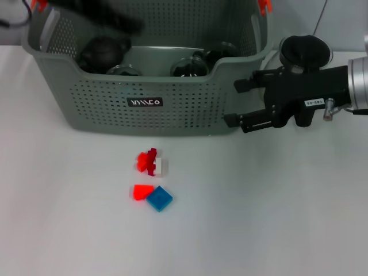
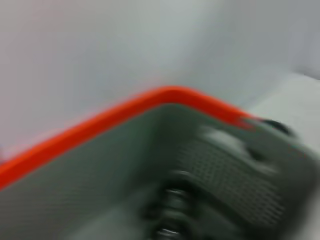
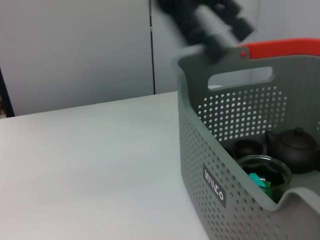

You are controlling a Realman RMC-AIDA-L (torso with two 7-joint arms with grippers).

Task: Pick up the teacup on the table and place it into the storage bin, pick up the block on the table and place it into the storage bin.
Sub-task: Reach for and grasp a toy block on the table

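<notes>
Teaware already in storage bin | blocks on table at bin's 6 o'clock, left to do | R gripper released, empty; L gripper: can't tell.

Grey-green storage bin upright; blocks (red, blue) before it.

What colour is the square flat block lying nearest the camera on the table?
Blue: the small square flat block beside an orange-red piece, clearest in the head view.

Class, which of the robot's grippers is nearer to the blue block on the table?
Right. The right gripper hovers by the storage bin's front right corner; the left gripper is over the bin's far side, farther from the blue block.
</notes>
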